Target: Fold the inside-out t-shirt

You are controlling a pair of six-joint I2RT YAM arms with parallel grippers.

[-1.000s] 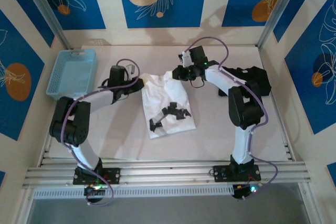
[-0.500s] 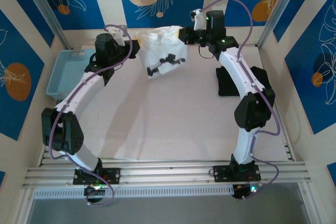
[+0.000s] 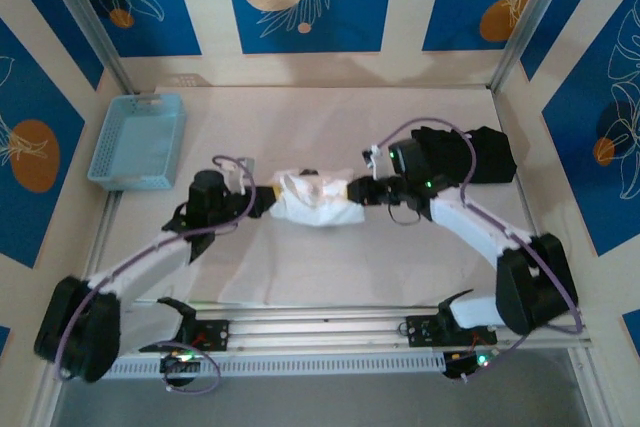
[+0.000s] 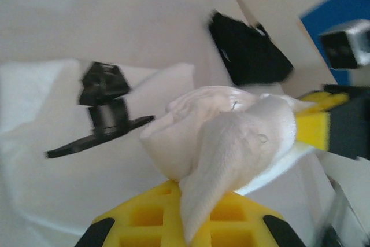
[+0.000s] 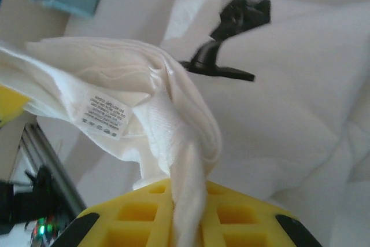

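Observation:
The white inside-out t-shirt (image 3: 315, 199) hangs bunched between my two grippers over the middle of the table. My left gripper (image 3: 262, 202) is shut on its left end, and my right gripper (image 3: 358, 192) is shut on its right end. In the left wrist view a twisted fold of the t-shirt (image 4: 231, 137) runs down between the yellow fingers (image 4: 144, 218) of the left gripper (image 4: 193, 195). The right wrist view has the t-shirt (image 5: 167, 114) pinched in the right gripper (image 5: 188, 195), with a care label (image 5: 107, 114) facing out. A black print (image 5: 231, 27) lies on the cloth below.
A black folded garment (image 3: 470, 155) lies at the back right, just behind the right arm. A blue basket (image 3: 140, 139) stands at the back left edge. The wall panels close off the back and sides.
Both arms have swung from the back of the table toward the near middle, carrying the t-shirt with them. The shirt, lifted and spread half a second ago, is now a low bunch.

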